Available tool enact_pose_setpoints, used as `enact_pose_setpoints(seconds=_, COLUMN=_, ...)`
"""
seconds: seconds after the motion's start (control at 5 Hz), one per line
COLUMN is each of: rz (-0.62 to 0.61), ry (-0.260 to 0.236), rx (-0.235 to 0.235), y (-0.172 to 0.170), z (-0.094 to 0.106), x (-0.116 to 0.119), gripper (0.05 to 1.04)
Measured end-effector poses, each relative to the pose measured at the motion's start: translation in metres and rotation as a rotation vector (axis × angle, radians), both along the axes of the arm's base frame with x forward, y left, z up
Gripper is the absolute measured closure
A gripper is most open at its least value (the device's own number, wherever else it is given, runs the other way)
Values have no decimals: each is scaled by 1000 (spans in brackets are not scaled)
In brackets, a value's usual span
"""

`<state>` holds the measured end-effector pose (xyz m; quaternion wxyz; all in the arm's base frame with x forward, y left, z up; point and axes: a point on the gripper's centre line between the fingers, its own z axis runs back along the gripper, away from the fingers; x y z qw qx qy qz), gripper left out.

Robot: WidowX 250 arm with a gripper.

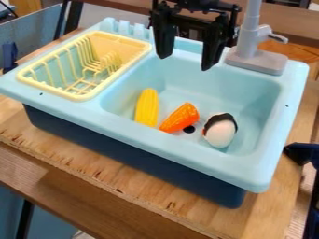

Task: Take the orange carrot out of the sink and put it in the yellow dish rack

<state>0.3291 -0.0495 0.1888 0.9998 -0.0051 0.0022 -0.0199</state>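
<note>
Gripper (185,63) over the back part of the light-blue sink (181,145); jaws spread apart, nothing between them. Closest, just to their right in view: grey tap (255,52) on the back rim. Below the jaws, in the basin: orange carrot (180,118), lying at a slant; yellow corn (148,107) below and left; white-and-black toy (220,132) below and right. Farther left of them, yellow dish rack (78,97). Farthest below, wooden board (93,164) under the sink.
</note>
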Motion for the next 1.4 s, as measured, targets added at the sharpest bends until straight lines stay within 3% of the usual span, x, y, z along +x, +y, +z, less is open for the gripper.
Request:
enact_pose_setpoints(seconds=0.4, rz=-32, ry=94, rx=24, y=13, z=-36, x=5, gripper=82)
enact_pose_setpoints(seconds=0.6, rz=-65, ry=141, rx=58, y=24, z=-55, x=9, gripper=82)
enact_pose_setpoints(seconds=0.8, rz=-178, ry=112, rx=65, y=26, z=-63, x=15, gripper=82)
enact_pose_setpoints(seconds=1.0, rz=-259, ry=113, rx=18, y=19, z=-83, x=14, gripper=82)
enact_pose_setpoints(seconds=1.4, rz=-287, ry=131, rx=-20, y=13, z=-107, x=19, gripper=82)
